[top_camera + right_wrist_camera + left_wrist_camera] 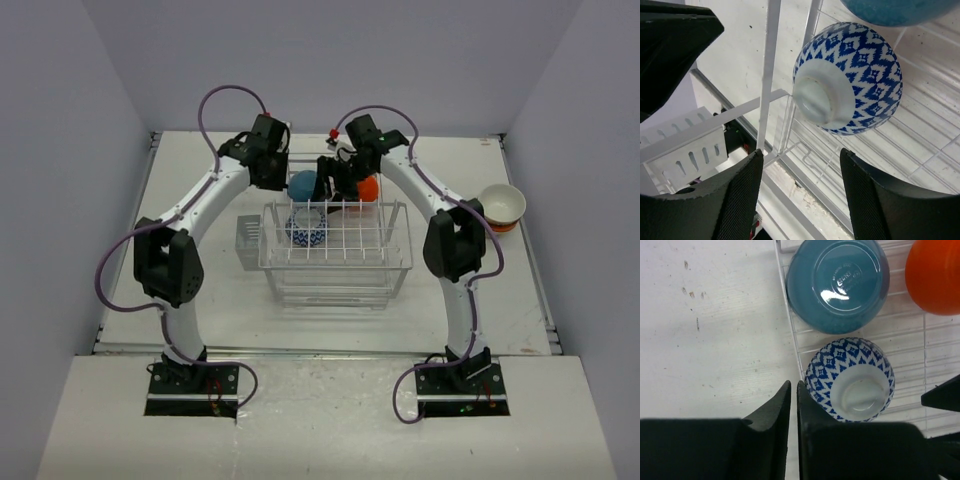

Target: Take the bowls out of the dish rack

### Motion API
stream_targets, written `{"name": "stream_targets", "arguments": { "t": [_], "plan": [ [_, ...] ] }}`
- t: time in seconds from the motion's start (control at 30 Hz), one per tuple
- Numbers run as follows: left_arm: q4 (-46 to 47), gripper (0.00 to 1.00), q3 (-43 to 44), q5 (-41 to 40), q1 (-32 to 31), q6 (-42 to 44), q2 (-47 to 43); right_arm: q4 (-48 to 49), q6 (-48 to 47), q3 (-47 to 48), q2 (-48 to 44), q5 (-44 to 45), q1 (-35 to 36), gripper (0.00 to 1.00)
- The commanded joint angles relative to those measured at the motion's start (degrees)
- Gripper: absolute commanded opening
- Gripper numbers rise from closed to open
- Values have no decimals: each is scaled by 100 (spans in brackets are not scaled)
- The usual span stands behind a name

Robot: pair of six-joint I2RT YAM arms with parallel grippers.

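Left wrist view: the patterned bowl [850, 380] sits upside down at frame centre in the dish rack [791, 330], with the blue bowl [837, 285] above it and an orange bowl [935, 275] upper right. Glazed and stiff, they are probably slippery and breakable; best pinched across the rim wall. The stamp on the blue bowl's base is unreadable. The left tool [793, 386] is nearly closed and empty; the right tool [800, 155] is wide and empty.

Bright overhead light, glare on blue bowl [837, 285]

Left arm [205, 205], right arm [420, 187] — white links, black joints, purple cables [98, 275], black bases [190, 385].
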Motion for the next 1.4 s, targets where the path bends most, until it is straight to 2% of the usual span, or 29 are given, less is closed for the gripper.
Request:
{"name": "stream_targets", "arguments": {
  "t": [0.0,0.13,0.2,0.33,0.43,0.63,0.83,1.07,1.13,1.2,1.27,1.33,1.37],
  "plan": [
    [159,7,-109,213,22,211,-444,63,-13,-55,-244,-279,-11,64],
    [255,0,-250,530,22,291,-514,247,-22,-502,-349,-350,-55,67],
    [291,0,-338,810,22,291,-541,379,39,-670,-402,-350,-82,67],
    [247,0,-391,1144,22,317,-506,555,136,-1092,-551,-271,-126,59],
    [177,0,-426,1356,22,334,-479,687,189,-1285,-674,-271,-152,59],
    [229,0,-671,1760,22,335,-532,959,206,-1619,-727,-552,-196,64],
    [282,0,-707,2209,22,291,-435,1442,382,-1997,-727,-781,-284,77],
    [230,0,-672,2244,22,308,-321,1865,611,-2191,-604,-1027,-346,79],
    [150,7,-611,2244,22,352,-277,1918,646,-2262,-604,-1018,-354,79],
    [98,19,-619,2174,22,370,-259,2014,690,-2323,-657,-1018,-363,79],
    [36,25,-619,2051,13,413,-251,2058,725,-2358,-683,-1018,-372,79],
    [-34,41,-628,1937,4,457,-251,2085,751,-2385,-692,-1036,-389,79],
    [-43,44,-646,1867,4,466,-268,2120,778,-2402,-710,-1036,-389,80]
  ]
}}
